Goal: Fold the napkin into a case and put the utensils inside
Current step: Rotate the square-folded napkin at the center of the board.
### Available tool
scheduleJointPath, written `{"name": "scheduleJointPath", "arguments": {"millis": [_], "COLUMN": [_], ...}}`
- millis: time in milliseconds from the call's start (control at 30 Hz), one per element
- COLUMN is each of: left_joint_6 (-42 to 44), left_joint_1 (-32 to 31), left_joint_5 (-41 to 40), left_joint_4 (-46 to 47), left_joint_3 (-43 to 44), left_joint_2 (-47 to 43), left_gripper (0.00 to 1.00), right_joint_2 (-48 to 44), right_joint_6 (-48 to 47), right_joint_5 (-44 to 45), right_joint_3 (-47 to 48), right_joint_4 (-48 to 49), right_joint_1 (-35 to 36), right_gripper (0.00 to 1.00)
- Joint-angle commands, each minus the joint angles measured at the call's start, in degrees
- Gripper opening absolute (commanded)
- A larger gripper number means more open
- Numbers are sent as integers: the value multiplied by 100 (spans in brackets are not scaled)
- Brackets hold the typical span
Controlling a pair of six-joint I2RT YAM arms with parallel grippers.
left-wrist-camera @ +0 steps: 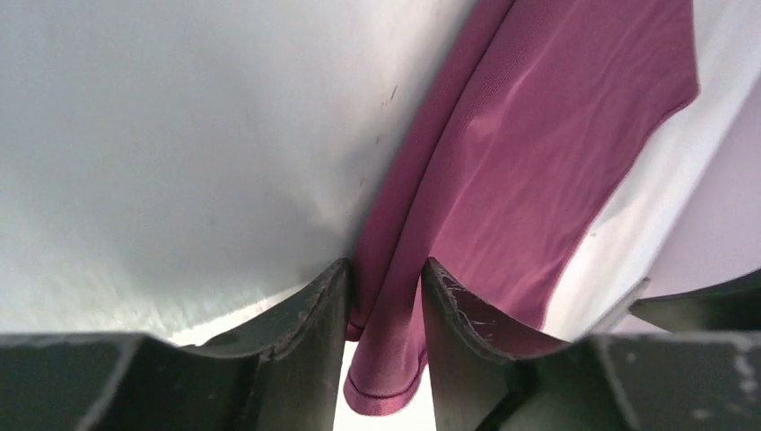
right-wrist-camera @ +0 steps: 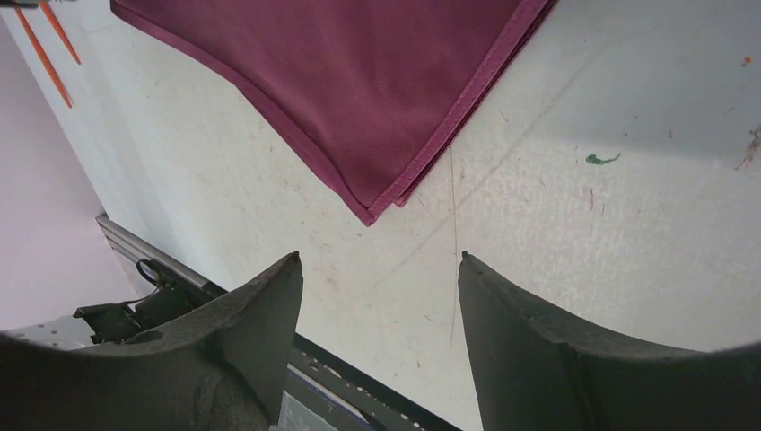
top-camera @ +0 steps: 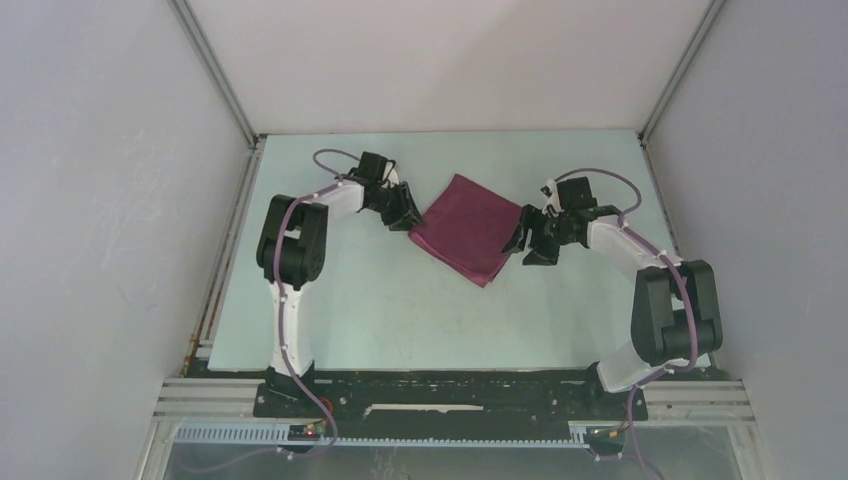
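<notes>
Maroon napkin [top-camera: 466,228] is laid folded in the middle of the table [top-camera: 400,320], turned cornerwise like a diamond, so one corner is pointed at the near edge and one at each claw. It's close enough to square that no long axis can really be picked out. Its left corner is between the jaws of the closing left gripper [top-camera: 408,215], while the right gripper [top-camera: 522,240] is held spread open just short of the right corner, not touching.

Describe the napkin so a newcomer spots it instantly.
On the pale table, look at the far middle, between the left gripper and the right gripper. The napkin lies there, a folded square turned like a diamond. It is the only fabric and the only maroon thing in view.
</notes>
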Motion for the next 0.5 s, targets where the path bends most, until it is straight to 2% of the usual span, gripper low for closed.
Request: {"name": "scheduleJointPath", "arguments": {"millis": [0,67,233,333,400,467], "left_joint_6": [-834,-1245,-2391,-2889,-3009,-2979], "left_joint_1": [16,-3,-326,-555,-619,-586], "left_joint_5": [-10,-59,-312,-528,-681,-774], "left_joint_4": [853,1217,2641,3248,3325,3322], "left_joint_3": [-1017,-1585,-3213,-4027,-4394,-4720], "left_joint_2": [-518,-880,-1836,-2299,-2539,-2815], "left_gripper": [41,37,36,36,46,64], "right_joint_2": [-334,-412,-568,-652,-634,-570], "right_joint_6": [102,169,692,1244,1551,1612], "right_joint_5": [143,262,635,98,-132,-257], "right_joint_3": [-292,-388,-692,-1233,-1464,-1519], "right_joint_4": [92,49,-83,348,587,642], "right_joint_1": [77,79,-201,-681,-849,-875], "right_gripper": [72,72,73,74,75,75]}}
